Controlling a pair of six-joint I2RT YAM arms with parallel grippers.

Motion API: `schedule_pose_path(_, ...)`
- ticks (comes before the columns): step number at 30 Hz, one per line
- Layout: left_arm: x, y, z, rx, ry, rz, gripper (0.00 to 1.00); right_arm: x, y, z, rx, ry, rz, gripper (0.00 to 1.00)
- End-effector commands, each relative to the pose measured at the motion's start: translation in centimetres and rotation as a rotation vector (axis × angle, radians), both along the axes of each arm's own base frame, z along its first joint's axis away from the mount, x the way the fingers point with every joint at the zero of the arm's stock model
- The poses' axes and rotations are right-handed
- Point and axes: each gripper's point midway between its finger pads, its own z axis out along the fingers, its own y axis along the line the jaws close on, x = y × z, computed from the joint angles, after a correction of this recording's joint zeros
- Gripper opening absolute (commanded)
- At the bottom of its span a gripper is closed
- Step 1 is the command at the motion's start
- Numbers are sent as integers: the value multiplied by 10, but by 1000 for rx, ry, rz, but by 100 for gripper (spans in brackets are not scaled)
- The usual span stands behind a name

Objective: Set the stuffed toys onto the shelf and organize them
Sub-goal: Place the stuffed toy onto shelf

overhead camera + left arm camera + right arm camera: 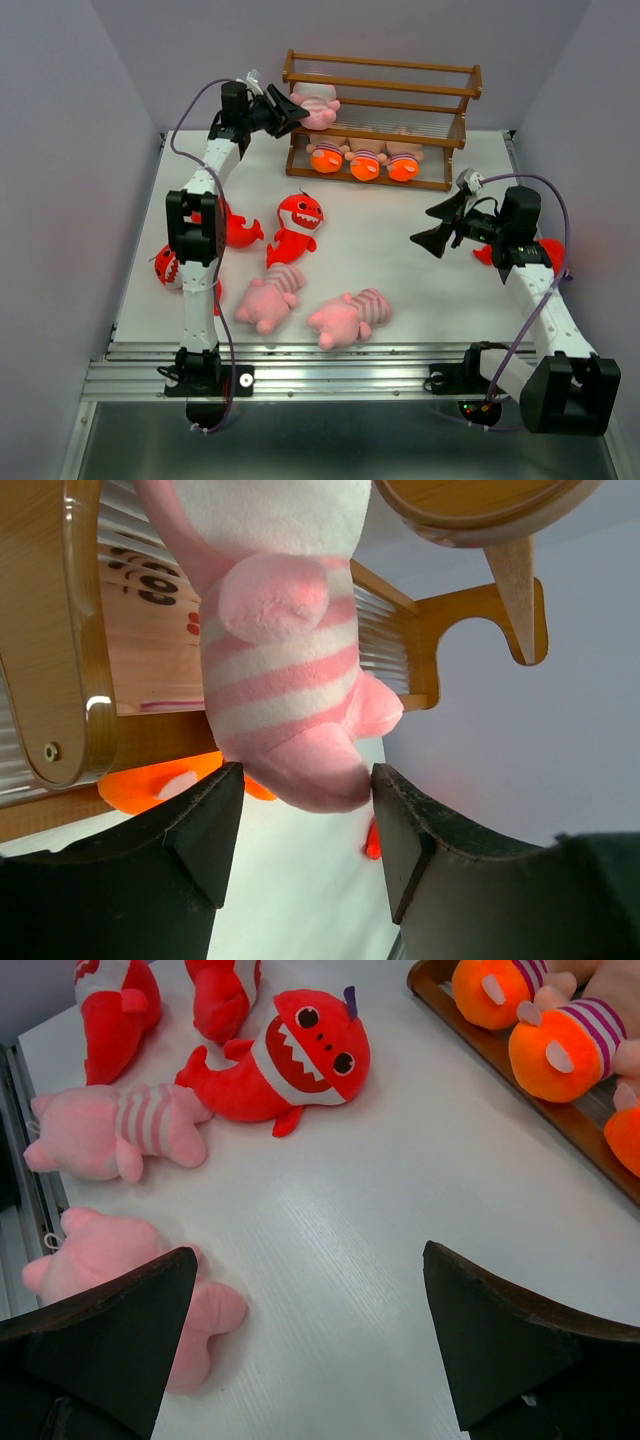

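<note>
Nearest, close to the near edge of the desk (400, 270), two pink striped toys lie apart: the left pink toy (268, 298) and the right pink toy (348, 315). Farther in, a red shark (296, 222) lies at the middle. Two more sharks (235, 228) lie at the left beside the left arm, and a red toy (552, 250) shows partly behind the right arm. At the far side stands the shelf (380, 65), with three orange-footed dolls (367, 163) in a row on its bottom tier. A third pink toy (318, 103) sits at the left end of the middle tier. The left hand (293, 112) flanks its lower end, fingers spread, not pinching it. The right hand (427, 226) hovers over the right of the desk, spread wide and empty.
</note>
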Motion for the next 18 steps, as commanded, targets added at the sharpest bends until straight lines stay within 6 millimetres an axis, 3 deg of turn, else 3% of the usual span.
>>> schedule_pose_path(1,1,-6,37,-3,-102,-1,62,2,-1,9,-6,-44,11,100)
schedule_pose_path(7,3,-6,40,-8,-111,-3,35,2,0,9,-4,-42,12,100)
schedule_pose_path(8,3,-7,41,-9,-114,-6,28,2,-1,9,-5,-44,12,100)
schedule_pose_path(9,2,-7,44,-11,-120,-13,14,2,-1,8,-5,-42,12,100)
schedule_pose_path(12,1,-8,44,-15,-122,-28,2,3,-1,8,-5,-41,11,100)
schedule_pose_path(18,-2,-4,42,-12,-126,-57,0,2,-1,9,-5,-44,12,100)
